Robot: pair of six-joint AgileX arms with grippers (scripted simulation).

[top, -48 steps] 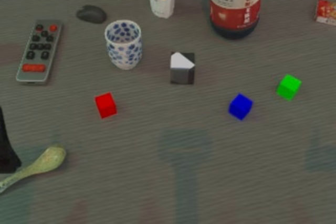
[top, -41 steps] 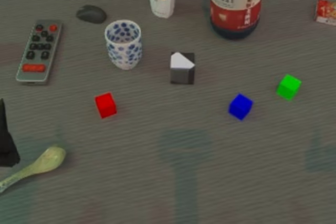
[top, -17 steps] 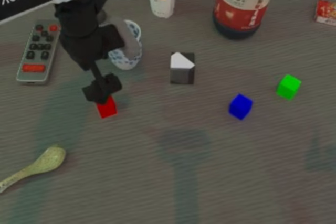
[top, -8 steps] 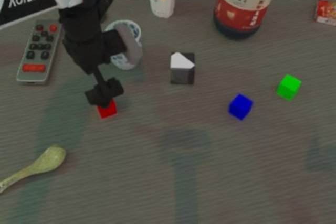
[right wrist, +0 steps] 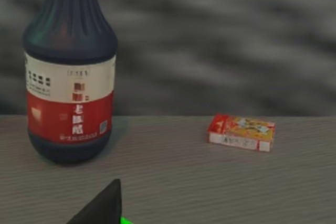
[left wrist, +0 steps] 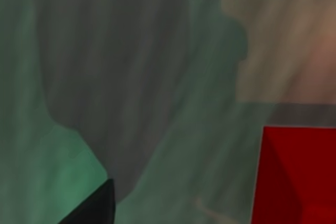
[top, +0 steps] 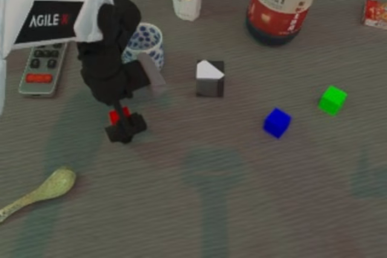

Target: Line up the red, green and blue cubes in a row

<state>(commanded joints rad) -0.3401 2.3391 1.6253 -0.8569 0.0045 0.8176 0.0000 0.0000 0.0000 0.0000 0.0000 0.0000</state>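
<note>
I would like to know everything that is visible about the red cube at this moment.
The red cube is small, plain, glossy and bright red, and sits on the grey table at its left side, below the spotted cup. From above, the left pincer covers most of it, so only a strip of its top shows. In the left wrist view one sharp-edged corner of it appears. Whether the pincer touches it cannot be told.
</note>
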